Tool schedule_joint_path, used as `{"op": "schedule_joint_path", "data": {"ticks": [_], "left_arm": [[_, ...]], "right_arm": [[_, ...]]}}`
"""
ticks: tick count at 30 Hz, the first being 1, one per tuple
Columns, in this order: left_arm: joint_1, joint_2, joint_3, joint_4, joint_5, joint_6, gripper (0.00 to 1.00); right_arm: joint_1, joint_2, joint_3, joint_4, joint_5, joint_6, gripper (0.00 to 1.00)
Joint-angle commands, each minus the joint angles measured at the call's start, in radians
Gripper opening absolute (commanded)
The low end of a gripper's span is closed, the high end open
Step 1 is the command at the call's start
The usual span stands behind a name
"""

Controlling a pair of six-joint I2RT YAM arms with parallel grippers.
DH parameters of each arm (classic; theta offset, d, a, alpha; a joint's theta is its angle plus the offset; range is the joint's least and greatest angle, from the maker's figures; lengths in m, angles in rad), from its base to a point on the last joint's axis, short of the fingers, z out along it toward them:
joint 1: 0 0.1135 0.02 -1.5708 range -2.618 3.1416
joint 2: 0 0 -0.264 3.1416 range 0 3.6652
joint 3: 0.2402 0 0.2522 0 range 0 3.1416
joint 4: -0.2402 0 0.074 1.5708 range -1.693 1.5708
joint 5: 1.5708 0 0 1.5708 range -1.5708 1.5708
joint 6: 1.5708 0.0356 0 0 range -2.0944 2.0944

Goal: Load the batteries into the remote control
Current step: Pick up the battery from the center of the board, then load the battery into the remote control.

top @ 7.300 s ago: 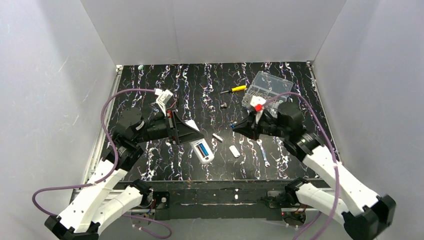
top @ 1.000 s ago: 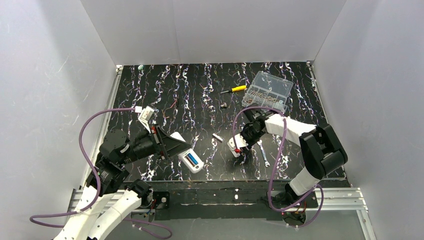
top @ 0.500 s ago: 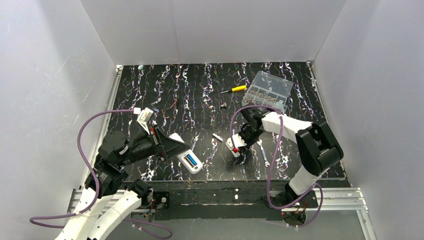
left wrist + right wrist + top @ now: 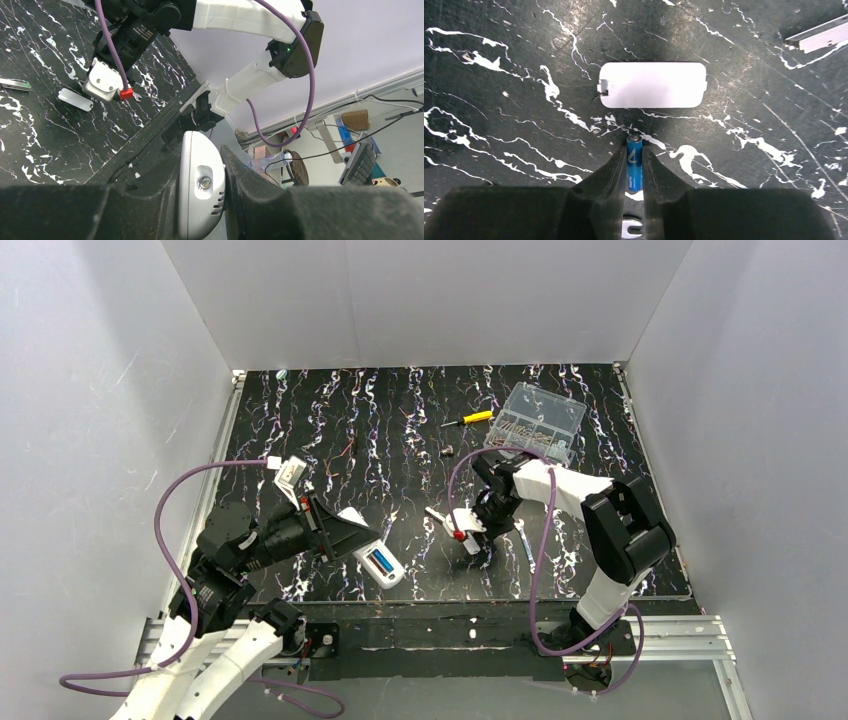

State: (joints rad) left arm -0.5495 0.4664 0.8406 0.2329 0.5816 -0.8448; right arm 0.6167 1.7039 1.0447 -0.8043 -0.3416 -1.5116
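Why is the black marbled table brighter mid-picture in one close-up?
Right wrist view: light glares off the black marbled table around the flat white plastic cover, fading toward the corners; the slim blue battery is sharp. Left wrist view: dark fingers are underexposed around the white remote control.

The white remote control [image 4: 372, 552] is held tilted above the desk's front edge, left of centre, with its back compartment open. A blue battery [image 4: 380, 561] appears seated inside. A second blue battery [image 4: 634, 167] is held just above the desk near the front edge's middle.
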Motion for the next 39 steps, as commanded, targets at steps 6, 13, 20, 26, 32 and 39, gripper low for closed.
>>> {"op": "schedule_joint_path", "data": {"ticks": [6, 13, 20, 26, 32, 39], "left_arm": [[0.002, -0.009, 0.014, 0.076, 0.016, 0.0, 0.0], [0.003, 0.004, 0.012, 0.094, 0.02, -0.013, 0.0], [0.003, 0.023, 0.019, 0.092, 0.015, -0.014, 0.0], [0.002, 0.031, 0.017, 0.092, -0.007, -0.02, 0.0], [0.003, 0.033, -0.016, 0.142, -0.075, -0.052, 0.0], [0.003, 0.06, -0.077, 0.261, -0.157, -0.115, 0.0]], "right_arm": [[0.011, 0.015, 0.023, -0.038, 0.011, 0.173, 0.1], [0.011, 0.013, 0.031, 0.039, 0.017, 0.349, 0.01], [0.009, -0.062, 0.064, 0.231, 0.106, 0.73, 0.01], [0.009, -0.109, 0.144, 0.28, 0.315, 1.096, 0.01], [0.008, -0.165, 0.231, 0.163, 0.468, 1.403, 0.01], [0.009, -0.387, 0.26, 0.095, 0.452, 1.681, 0.01]]}}
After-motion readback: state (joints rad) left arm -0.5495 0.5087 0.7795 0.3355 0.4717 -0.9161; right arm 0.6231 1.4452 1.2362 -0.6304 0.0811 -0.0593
